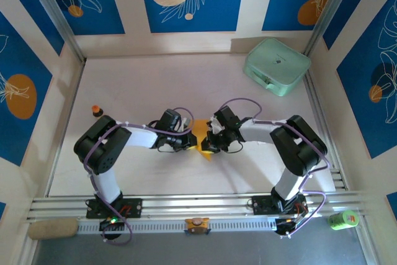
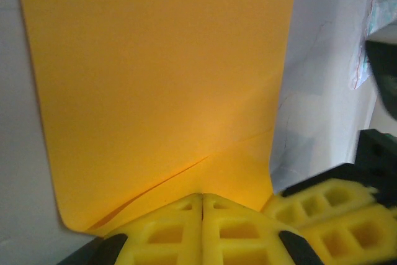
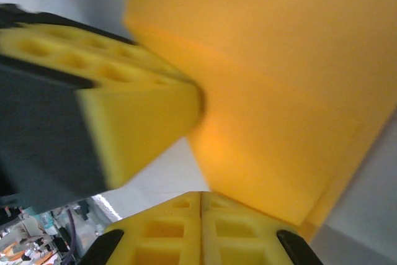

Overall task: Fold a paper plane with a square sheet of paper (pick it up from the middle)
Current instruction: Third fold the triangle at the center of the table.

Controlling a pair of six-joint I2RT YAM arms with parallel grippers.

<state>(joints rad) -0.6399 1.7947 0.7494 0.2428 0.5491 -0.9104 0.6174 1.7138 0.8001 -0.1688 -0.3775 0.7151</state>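
Overhead, left gripper (image 1: 188, 144) and right gripper (image 1: 211, 144) hide most of the square sheet of paper (image 1: 200, 131); wrist-view frame edges crop it.

Both arms bent inward, L tool (image 1: 190, 143) & R tool (image 1: 209, 144) shut, tips facing, close together

Matt smooth paper sheet (image 2: 155, 79), yellow cellular plastic pads (image 2: 167, 234), matt white table (image 1: 186, 85)

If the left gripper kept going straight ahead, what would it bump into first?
The orange square sheet of paper: it lies right ahead of the left gripper, seemingly touching its shut tips. The right gripper sits off to one side, probably missed.
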